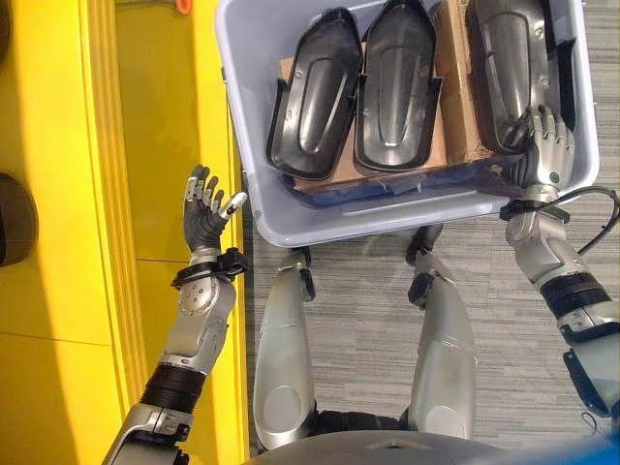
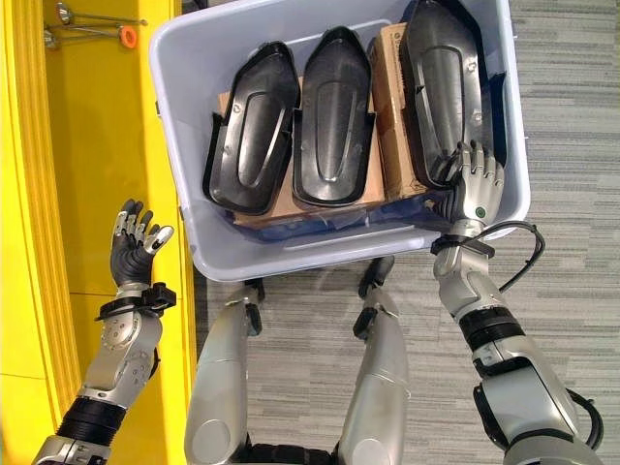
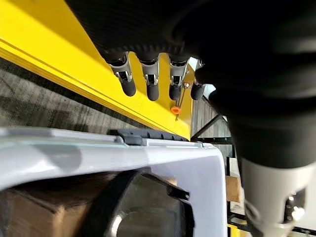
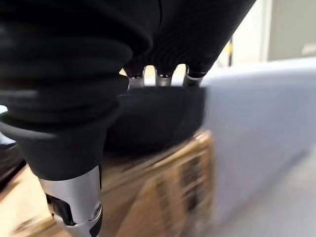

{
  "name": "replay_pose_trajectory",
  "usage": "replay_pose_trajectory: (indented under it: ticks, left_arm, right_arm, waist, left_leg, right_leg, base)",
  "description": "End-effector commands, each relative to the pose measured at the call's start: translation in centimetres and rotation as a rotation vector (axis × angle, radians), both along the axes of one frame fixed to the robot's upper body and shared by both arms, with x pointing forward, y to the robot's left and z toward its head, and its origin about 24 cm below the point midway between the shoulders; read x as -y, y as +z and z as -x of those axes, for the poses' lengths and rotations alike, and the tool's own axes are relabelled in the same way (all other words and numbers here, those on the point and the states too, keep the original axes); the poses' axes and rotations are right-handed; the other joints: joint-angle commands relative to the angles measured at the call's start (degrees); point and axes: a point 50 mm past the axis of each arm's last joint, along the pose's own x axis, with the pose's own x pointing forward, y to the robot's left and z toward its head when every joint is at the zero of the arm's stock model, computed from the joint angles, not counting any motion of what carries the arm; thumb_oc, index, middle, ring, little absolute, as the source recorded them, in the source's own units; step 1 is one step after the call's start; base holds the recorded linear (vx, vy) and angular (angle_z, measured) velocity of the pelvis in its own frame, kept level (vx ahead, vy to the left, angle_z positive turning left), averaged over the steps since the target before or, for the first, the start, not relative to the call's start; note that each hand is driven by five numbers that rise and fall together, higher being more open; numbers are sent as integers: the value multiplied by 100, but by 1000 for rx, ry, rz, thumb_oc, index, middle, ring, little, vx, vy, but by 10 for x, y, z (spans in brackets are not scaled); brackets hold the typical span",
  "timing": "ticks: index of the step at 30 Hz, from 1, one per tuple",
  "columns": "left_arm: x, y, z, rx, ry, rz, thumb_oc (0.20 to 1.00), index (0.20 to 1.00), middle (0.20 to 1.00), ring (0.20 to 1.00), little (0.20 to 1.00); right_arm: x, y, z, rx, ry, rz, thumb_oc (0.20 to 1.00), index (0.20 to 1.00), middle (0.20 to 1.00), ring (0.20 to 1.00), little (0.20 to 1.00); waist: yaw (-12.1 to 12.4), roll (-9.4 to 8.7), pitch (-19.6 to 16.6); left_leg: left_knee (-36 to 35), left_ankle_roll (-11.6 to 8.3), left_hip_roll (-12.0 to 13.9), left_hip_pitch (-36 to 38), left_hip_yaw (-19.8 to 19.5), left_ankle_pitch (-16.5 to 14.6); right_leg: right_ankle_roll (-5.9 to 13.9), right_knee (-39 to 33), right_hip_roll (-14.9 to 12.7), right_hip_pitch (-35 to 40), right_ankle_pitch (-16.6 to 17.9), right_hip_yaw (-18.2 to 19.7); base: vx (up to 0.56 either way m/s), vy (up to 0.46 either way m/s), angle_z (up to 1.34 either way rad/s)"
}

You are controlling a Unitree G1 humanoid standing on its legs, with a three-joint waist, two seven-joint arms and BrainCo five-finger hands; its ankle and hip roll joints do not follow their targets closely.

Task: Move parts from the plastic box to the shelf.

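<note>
Here the right hand (image 2: pixel 475 192) reaches over the near wall of the plastic box (image 2: pixel 174 116) and rests on the near end of the rightmost black part (image 2: pixel 441 87), its fingers (image 1: pixel 548 128) extended over that part's rim and its thumb at the part's near edge, but it does not grip the part. In the right wrist view the fingers reach over the dark rim of the same part (image 4: pixel 163 113), which sits on a brown cardboard carton (image 4: pixel 163 197) with the pale box wall just beside it. The box holds three long black moulded parts side by side, their hollow faces up: the left part (image 2: pixel 247 131), the middle part (image 2: pixel 332 121) and the right one, all lying on cardboard cartons (image 2: pixel 387 58) that line the bottom. The left hand (image 1: pixel 205 208) is raised outside the box, beside its left wall and in front of the yellow shelf (image 1: pixel 58 194), palm up with fingers spread and relaxed, holding nothing. An orange-handled tool (image 2: pixel 121 35) lies on the shelf beyond the box.
</note>
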Motion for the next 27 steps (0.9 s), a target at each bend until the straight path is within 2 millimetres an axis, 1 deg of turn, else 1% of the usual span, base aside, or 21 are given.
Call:
replay_pose_trajectory:
  ticks: [1,2,5,6,8,11,13,14,15,18,22,23,24,27]
  left_arm:
    - [1,7,13,54,-14,37,1000,1000,1000,1000,1000]
    - [0,10,14,48,-12,33,1000,1000,1000,1000,1000]
    - [-3,11,17,43,-5,33,1000,1000,1000,1000,1000]
    - [-3,10,18,43,-3,34,1000,1000,1000,1000,1000]
    - [-3,12,20,43,6,29,1000,1000,1000,1000,1000]
    - [-2,12,21,37,5,30,1000,1000,1000,1000,1000]
    - [1,13,20,38,-4,26,1000,1000,1000,1000,1000]
    - [4,14,20,41,-12,28,1000,1000,1000,1000,1000]
    - [5,14,20,41,-13,31,1000,1000,1000,1000,1000]
    - [12,15,18,43,-21,52,1000,1000,1000,1000,1000]
    - [21,15,14,40,-44,66,1000,1000,1000,1000,1000]
    - [22,15,14,39,-48,71,1000,1000,1000,1000,1000]
    - [22,14,14,37,-51,80,1000,1000,1000,1000,1000]
    - [23,15,14,38,-62,84,1000,1000,1000,1000,1000]
  right_arm:
    - [-20,-27,-1,-155,84,39,1000,1000,1000,1000,1000]
    - [-36,-16,1,-128,163,57,1000,1000,1000,1000,1000]
    - [-46,-7,2,-135,180,97,1000,1000,1000,1000,1000]
    - [-49,-7,4,-138,190,102,1000,1000,1000,1000,1000]
    - [-60,-4,9,-143,231,81,1000,1000,1000,1000,1000]
    - [-65,-2,13,-93,223,53,1000,1000,1000,1000,1000]
    - [-65,5,15,16,171,47,1000,1000,1000,1000,1000]
    - [-60,16,16,118,122,-4,1000,1000,1000,1000,1000]
    - [-57,20,16,151,102,-31,1000,1000,1000,1000,1000]
    - [-52,28,16,240,35,-157,1000,1000,1000,1000,1000]
    - [-48,38,12,293,-15,-241,1000,1000,1000,1000,1000]
    - [-47,40,12,309,-20,-264,1000,1000,1000,1000,1000]
    - [-46,45,13,357,-15,-296,1000,1000,1000,1000,1000]
    - [-45,57,16,431,13,-345,1000,1000,1000,1000,1000]
  waist:
    - [62,253,-124]
    - [45,220,-124]
    - [29,172,-124]
    - [21,155,-124]
    - [-7,88,-124]
    - [-30,65,-124]
    - [-39,65,-124]
    - [-55,83,-124]
    - [-59,92,-124]
    - [-80,162,-124]
    - [-62,284,-124]
    - [-58,304,-124]
    - [-56,332,-124]
    - [-61,348,-124]
  left_leg:
    - [70,168,-79,-109,199,-38]
    - [83,158,-54,-66,216,-37]
    - [78,144,-46,-18,222,-41]
    - [70,145,-43,0,230,-37]
    - [79,147,-22,53,253,-59]
    - [104,145,2,67,262,-65]
    - [95,147,0,106,280,-60]
    - [89,157,-16,142,291,-75]
    - [69,159,-28,169,300,-78]
    - [63,171,-66,211,318,-107]
    - [38,183,-128,270,327,-118]
    - [25,185,-133,289,334,-116]
    - [12,185,-149,318,337,-121]
    - [-20,183,-174,391,349,-126]
  right_leg:
    - [407,855,-66,10,-743,86]
    - [418,856,-53,55,-736,90]
    - [428,841,-12,104,-738,98]
    - [424,837,5,126,-747,104]
    - [424,836,48,175,-767,117]
    - [428,867,65,181,-769,143]
    - [427,855,88,218,-771,164]
    - [429,847,110,235,-772,186]
    - [431,830,120,253,-773,189]
    - [421,829,129,263,-802,235]
    - [399,879,103,280,-856,279]
    - [398,874,97,297,-858,280]
    - [391,881,94,321,-873,281]
    - [391,859,96,389,-880,280]
  base:
    - [22,-11,-4]
    - [0,0,0]
    - [0,0,0]
    - [0,0,0]
    - [0,0,0]
    - [0,0,0]
    - [5,5,-2]
    - [7,19,-4]
    - [2,31,-5]
    - [4,65,-6]
    - [11,60,-10]
    - [24,53,-4]
    - [18,32,0]
    - [9,7,-2]
